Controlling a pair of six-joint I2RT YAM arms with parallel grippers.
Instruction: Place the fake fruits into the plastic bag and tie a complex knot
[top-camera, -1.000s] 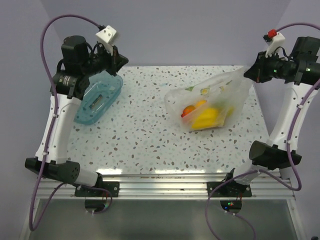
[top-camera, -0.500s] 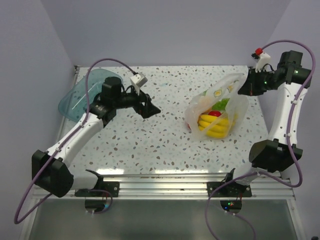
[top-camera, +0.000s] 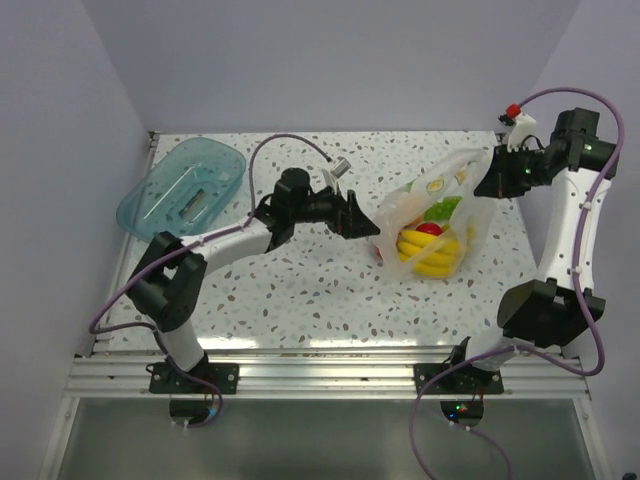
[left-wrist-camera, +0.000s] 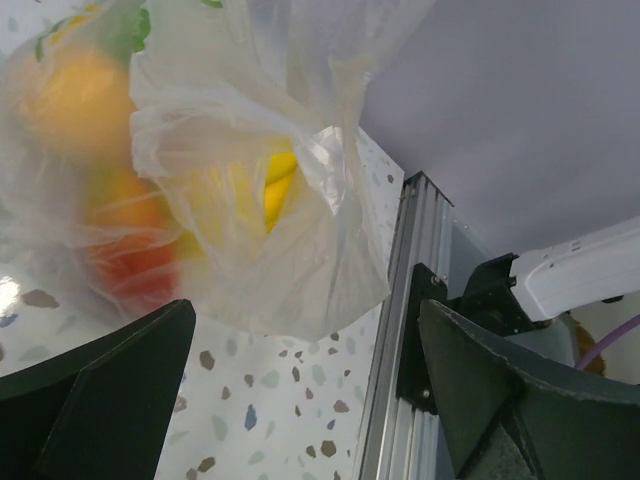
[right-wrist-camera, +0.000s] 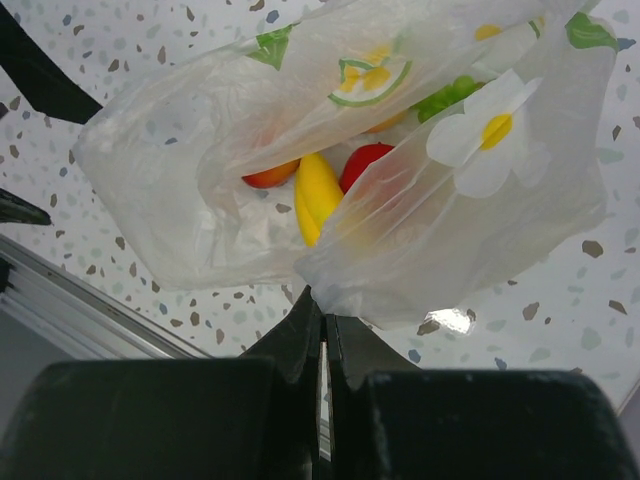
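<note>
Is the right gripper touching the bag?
Touching. In the right wrist view the right gripper is shut on a fold of the bag.

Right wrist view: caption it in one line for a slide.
Right gripper, jaws shut, pinches the plastic bag holding a banana, red apple and green grapes.

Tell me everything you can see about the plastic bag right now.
The plastic bag is thin, crinkled and see-through, printed with flowers and leaves. It sits bunched on the speckled table, right of centre, with yellow bananas, a red apple and green grapes showing inside. The right pincer is shut on its upper edge, holding it up; the open left pincer faces its other side without gripping.
</note>
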